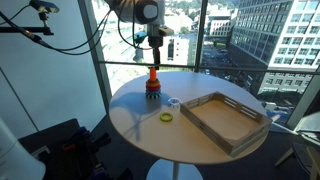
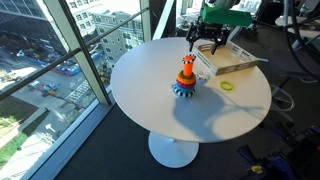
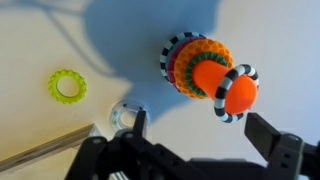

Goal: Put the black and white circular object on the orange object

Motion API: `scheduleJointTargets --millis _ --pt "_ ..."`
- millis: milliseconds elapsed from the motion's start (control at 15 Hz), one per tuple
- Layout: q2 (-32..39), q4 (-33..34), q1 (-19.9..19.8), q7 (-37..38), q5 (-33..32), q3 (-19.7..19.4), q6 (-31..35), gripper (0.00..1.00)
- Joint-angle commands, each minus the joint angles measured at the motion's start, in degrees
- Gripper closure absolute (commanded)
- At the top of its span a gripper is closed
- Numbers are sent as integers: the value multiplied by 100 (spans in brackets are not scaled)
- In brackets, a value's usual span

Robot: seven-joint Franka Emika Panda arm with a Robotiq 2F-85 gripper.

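Observation:
In the wrist view the black and white striped ring [image 3: 246, 72] sits around the upper part of the orange peg [image 3: 218, 85]. The peg rises from a stack of multicoloured rings [image 3: 185, 55]. My gripper [image 3: 200, 125] is open and empty, with its two dark fingers apart and just clear of the peg's top. In both exterior views the gripper [image 1: 155, 60] [image 2: 204, 42] hangs above the peg [image 1: 153, 84] [image 2: 187, 72] on the round white table.
A flat yellow-green ring [image 3: 67, 86] [image 1: 166, 118] [image 2: 229, 86] and a small clear ring [image 3: 122, 117] [image 1: 174, 101] lie on the table [image 1: 135, 130]. A wooden tray [image 1: 226, 120] [image 2: 236, 63] sits beside them. Large windows stand close behind the table.

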Motion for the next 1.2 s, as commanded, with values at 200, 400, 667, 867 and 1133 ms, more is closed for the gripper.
scheduleJointTargets --millis 200,400,667,867,1133 --pt "-131 -100 47 308 -312 -62 -114 0" --pt "-112 -116 39 300 -289 -46 -157 0" --pt "-74 -119 22 286 -235 -36 -287 0" --pt "-63 -138 3 279 -198 -33 -417 0" --pt "-56 -153 -5 279 -190 -33 -503 0"
